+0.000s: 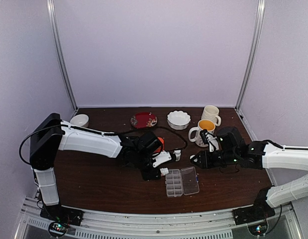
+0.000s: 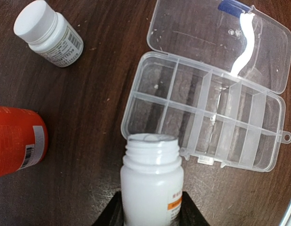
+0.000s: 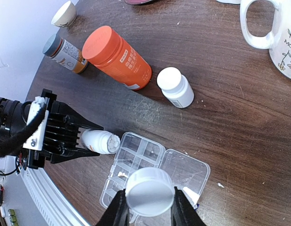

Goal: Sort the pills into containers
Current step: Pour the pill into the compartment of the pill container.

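Note:
The clear pill box (image 2: 206, 113) lies open on the table, its lid (image 2: 220, 42) folded back. It also shows in the top view (image 1: 174, 182) and the right wrist view (image 3: 118, 165). No pills lie in its compartments. My left gripper (image 2: 152, 209) is shut on an uncapped white bottle (image 2: 152, 183), tipped on its side with its mouth at the box's edge. Whitish pills (image 3: 112, 141) fill the bottle's mouth. My right gripper (image 3: 150, 207) is shut on the white bottle cap (image 3: 150, 191) and holds it above the box.
A capped white bottle (image 3: 176, 87), an orange bottle (image 3: 117, 56) and a grey-capped bottle (image 3: 65, 52) stand left of and behind the box. Mugs (image 1: 206, 130), a white bowl (image 1: 178, 119), a red dish (image 1: 144, 120) and a small cup (image 1: 79, 120) line the back.

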